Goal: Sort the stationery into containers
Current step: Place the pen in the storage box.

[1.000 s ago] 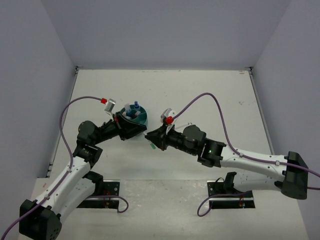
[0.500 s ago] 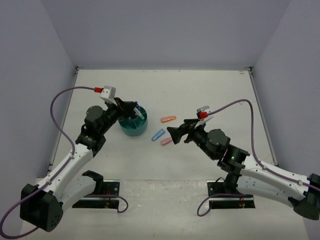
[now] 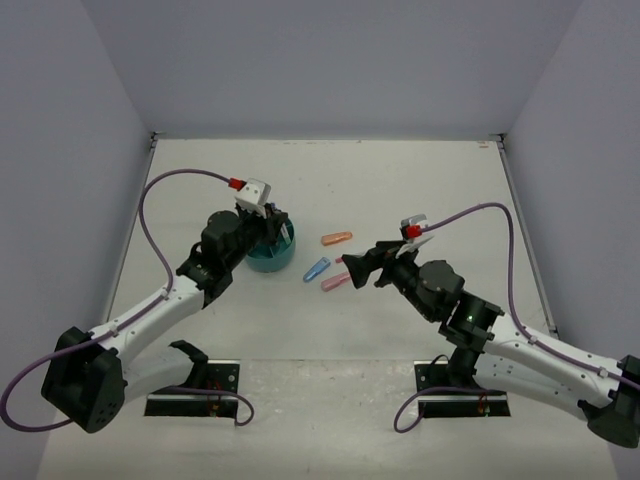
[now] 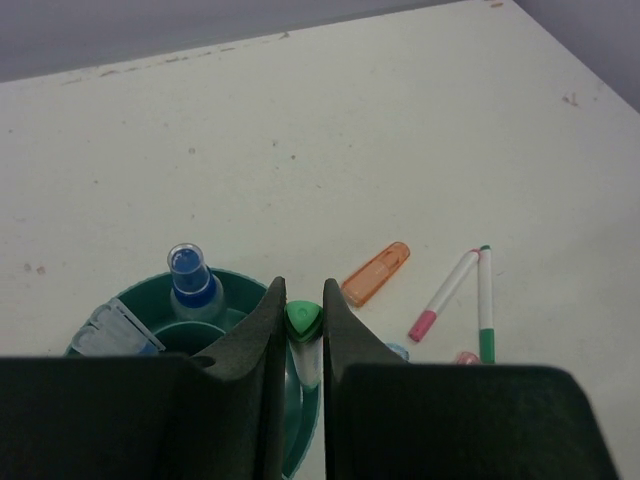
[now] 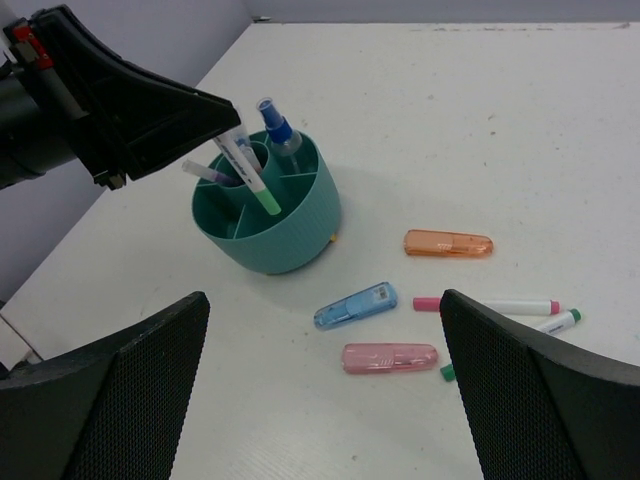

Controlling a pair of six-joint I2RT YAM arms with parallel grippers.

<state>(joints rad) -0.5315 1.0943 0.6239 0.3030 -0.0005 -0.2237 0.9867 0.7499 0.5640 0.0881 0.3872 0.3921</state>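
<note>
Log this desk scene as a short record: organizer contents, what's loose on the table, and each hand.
Organizer: teal, holds a bottle and pens
Loose on table: orange marker, blue marker, pink marker, pink-tipped pen, green-tipped pen
Left hand: shut on a green-capped pen over the organizer
Right hand: open, near the loose markers

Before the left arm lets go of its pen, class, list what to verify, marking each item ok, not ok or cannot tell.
1. Left fingers shut on the held pen: ok.
2. Its green end above the teal organizer: ok.
3. Which compartment it would drop into: cannot tell.
4. Right fingers open, holding nothing: ok.
5. All stationery sorted: not ok; orange marker, blue marker, pink marker, pink-tipped pen and green-tipped pen lie loose.
</note>
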